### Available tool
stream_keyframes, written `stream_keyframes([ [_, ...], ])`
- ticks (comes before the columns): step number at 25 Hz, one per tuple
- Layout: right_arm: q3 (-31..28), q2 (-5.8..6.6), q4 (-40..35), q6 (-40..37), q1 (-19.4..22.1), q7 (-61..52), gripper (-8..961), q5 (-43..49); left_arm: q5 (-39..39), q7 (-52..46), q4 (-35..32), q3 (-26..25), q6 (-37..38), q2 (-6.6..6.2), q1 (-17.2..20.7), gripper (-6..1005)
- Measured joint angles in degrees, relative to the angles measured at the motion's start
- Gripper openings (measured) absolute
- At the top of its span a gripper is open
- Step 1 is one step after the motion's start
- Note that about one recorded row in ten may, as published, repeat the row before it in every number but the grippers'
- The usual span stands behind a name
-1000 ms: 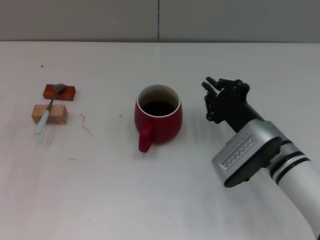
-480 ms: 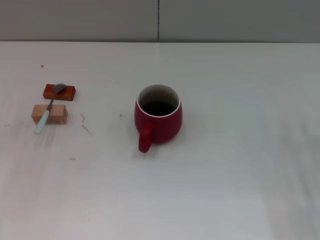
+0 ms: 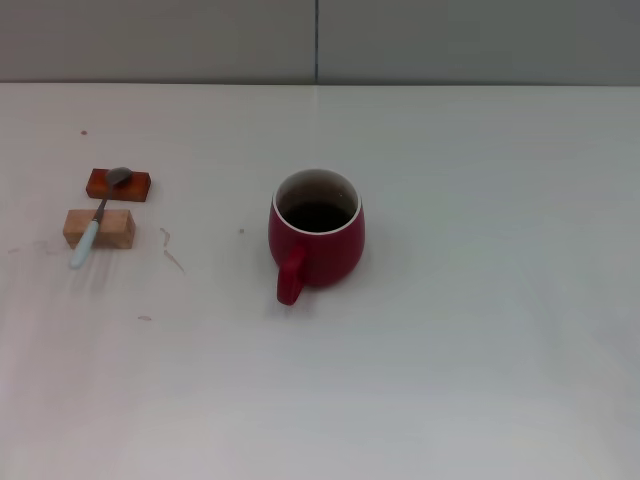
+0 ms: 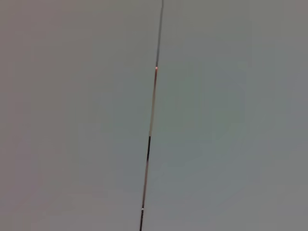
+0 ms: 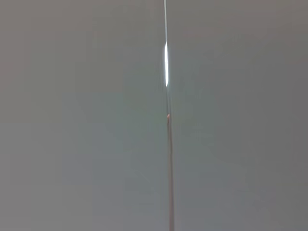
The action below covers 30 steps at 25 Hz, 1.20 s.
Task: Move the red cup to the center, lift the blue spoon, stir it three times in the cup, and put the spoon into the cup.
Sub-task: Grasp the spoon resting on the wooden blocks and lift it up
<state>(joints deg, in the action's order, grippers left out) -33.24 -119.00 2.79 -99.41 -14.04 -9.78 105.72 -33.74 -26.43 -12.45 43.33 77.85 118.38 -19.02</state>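
Neither claw is in view, so their state cannot be told. The blue spoon (image 3: 96,218) lies at frame left across two blocks (image 3: 100,228), left of the centred red cup (image 3: 316,234), which suggests the left arm is nearer.

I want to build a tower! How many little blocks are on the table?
2. A reddish-brown block sits far out on the robot's left, under the blue spoon's bowl. A pale wooden block lies just in front of it, under the spoon's handle. None looks hidden.
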Motion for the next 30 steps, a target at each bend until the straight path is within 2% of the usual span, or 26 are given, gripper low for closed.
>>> stream_keyframes([
  [1,-0.59,0.0,-0.2,-0.5,-0.1,0.39,684,0.0,0.0,-0.1,0.62,0.01,1.56,0.1,0.29,833],
  [7,-4.64,0.25,-3.93,-0.95,-3.64,0.93,683,-0.03,0.09,0.18,8.84,1.11,14.08,0.21,2.81,833],
  [8,-5.21,0.31,-4.78,-0.66,-4.59,0.96,683,-0.04,0.09,0.18,8.84,1.11,14.08,0.21,2.81,833],
  [12,-6.72,0.7,-7.93,2.78,-8.84,1.08,682,-0.07,0.04,2.15,16.01,3.62,20.4,0.27,3.79,834],
  [15,-6.79,1.07,-8.54,4.8,-10.28,1.24,681,-0.08,-0.79,4.77,21.97,4.74,23.25,0.33,3.55,834],
  [17,-7.06,1.66,-8.61,8.11,-12.06,3.06,681,-0.13,-2.94,6.22,24.91,5.04,24.11,0.34,3.17,834],
  [21,-7.46,1.84,-8.5,10.18,-13.18,5.08,680,-0.17,-6.87,10.72,30.18,4.72,24.29,0.41,2.38,834],
  [27,-8.92,2.02,-8.57,11.41,-14.03,5.63,679,-0.18,-7.42,17.9,37.58,4.96,20.08,0.19,0.73,833],
  [30,-9.12,2.09,-8.7,11.5,-14.06,5.65,679,-0.18,-7.43,19.34,38.34,4.83,18.64,0.16,0.67,834],
])
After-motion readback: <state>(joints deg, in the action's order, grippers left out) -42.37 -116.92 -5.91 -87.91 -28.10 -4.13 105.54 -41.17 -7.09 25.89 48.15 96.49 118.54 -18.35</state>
